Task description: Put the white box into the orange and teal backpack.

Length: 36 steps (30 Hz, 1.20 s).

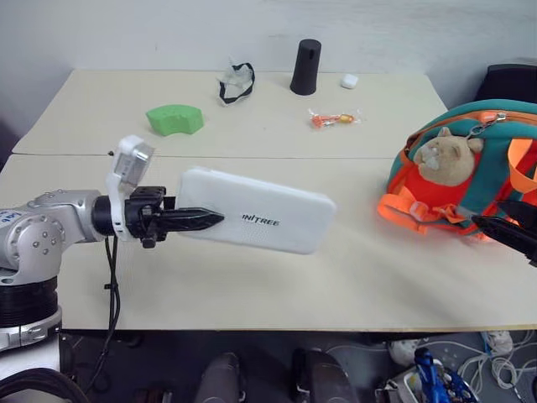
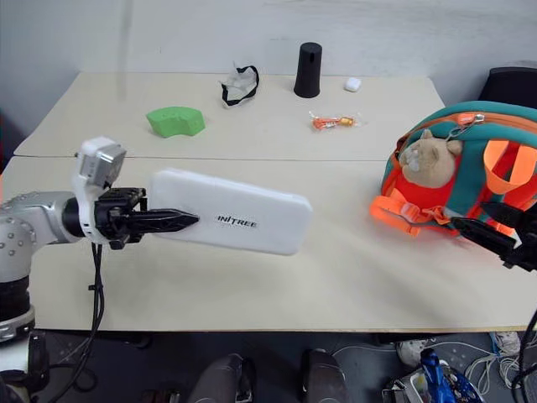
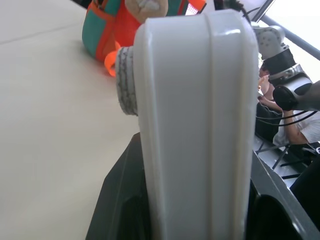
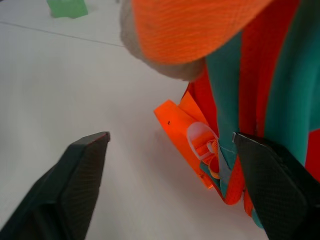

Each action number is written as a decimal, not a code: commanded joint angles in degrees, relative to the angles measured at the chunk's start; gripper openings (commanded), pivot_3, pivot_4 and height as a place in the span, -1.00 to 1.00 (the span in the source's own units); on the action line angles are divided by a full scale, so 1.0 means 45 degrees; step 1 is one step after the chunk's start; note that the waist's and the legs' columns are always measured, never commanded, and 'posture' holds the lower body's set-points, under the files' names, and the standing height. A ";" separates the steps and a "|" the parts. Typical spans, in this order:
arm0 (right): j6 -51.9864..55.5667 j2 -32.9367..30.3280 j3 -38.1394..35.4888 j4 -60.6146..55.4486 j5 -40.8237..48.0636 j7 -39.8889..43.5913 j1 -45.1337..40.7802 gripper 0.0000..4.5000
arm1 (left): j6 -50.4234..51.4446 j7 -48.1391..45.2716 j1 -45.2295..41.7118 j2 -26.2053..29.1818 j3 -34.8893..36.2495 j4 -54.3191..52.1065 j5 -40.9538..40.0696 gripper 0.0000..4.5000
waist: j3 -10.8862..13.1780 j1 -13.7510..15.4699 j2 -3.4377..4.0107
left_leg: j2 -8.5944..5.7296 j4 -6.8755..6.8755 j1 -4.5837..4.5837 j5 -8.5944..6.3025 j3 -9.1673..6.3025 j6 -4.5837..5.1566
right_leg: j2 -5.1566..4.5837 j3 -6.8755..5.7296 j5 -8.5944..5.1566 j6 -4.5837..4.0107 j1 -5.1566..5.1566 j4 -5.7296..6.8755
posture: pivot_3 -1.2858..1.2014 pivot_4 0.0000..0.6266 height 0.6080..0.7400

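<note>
The white box [image 1: 260, 210] is a long glossy case with dark lettering, held tilted above the table with its far end pointing right. My left gripper [image 1: 198, 221] is shut on its left end; the left wrist view looks along the box's edge [image 3: 195, 125]. The orange and teal backpack [image 1: 478, 168] stands at the right side of the table, with a tan plush toy [image 1: 445, 157] on its front. My right gripper [image 4: 170, 165] is open just in front of the backpack's lower orange straps [image 4: 200, 150], with nothing between its fingers.
At the back of the table are a green curved block [image 1: 175, 118], a crumpled black-and-white item [image 1: 237, 82], a black cylinder [image 1: 305, 67], a tiny white rounded object [image 1: 349, 81] and an orange sweet wrapper [image 1: 334, 118]. Bare tabletop [image 1: 361, 269] lies between box and backpack.
</note>
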 commanded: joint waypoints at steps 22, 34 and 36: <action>-0.1831 -0.0071 0.2688 0.3989 -0.1818 0.1063 -0.3647 0.99 | -0.0767 0.1426 -0.1277 -0.0015 0.0228 0.0127 -0.0826 -0.37 | 0.0007 -0.0029 0.0012 | 0.0007 -0.0008 0.0007 0.0008 0.0030 -0.0031 | 0.0026 0.0019 0.0004 0.0007 -0.0017 0.0006 | 0.03 -0.52 1.00; -0.1475 0.1150 0.3662 0.4463 -0.1353 0.0961 -0.6224 0.44 | -0.1207 0.1527 -0.1694 -0.0065 -0.0136 0.0881 -0.0541 -0.37 | 0.0020 -0.0077 0.0034 | 0.0012 -0.0012 0.0001 0.0011 0.0039 -0.0033 | 0.0031 0.0020 0.0004 0.0007 -0.0031 0.0013 | 0.03 -0.52 1.00; -0.1294 0.1138 0.3626 0.4163 -0.1154 0.1061 -0.6205 0.15 | -0.1330 0.1561 -0.1751 -0.0095 -0.0176 0.1078 -0.0435 -0.37 | 0.0020 -0.0060 0.0034 | 0.0015 -0.0013 -0.0001 0.0012 0.0038 -0.0035 | 0.0033 0.0017 0.0003 0.0005 -0.0033 0.0011 | 0.03 -0.52 1.00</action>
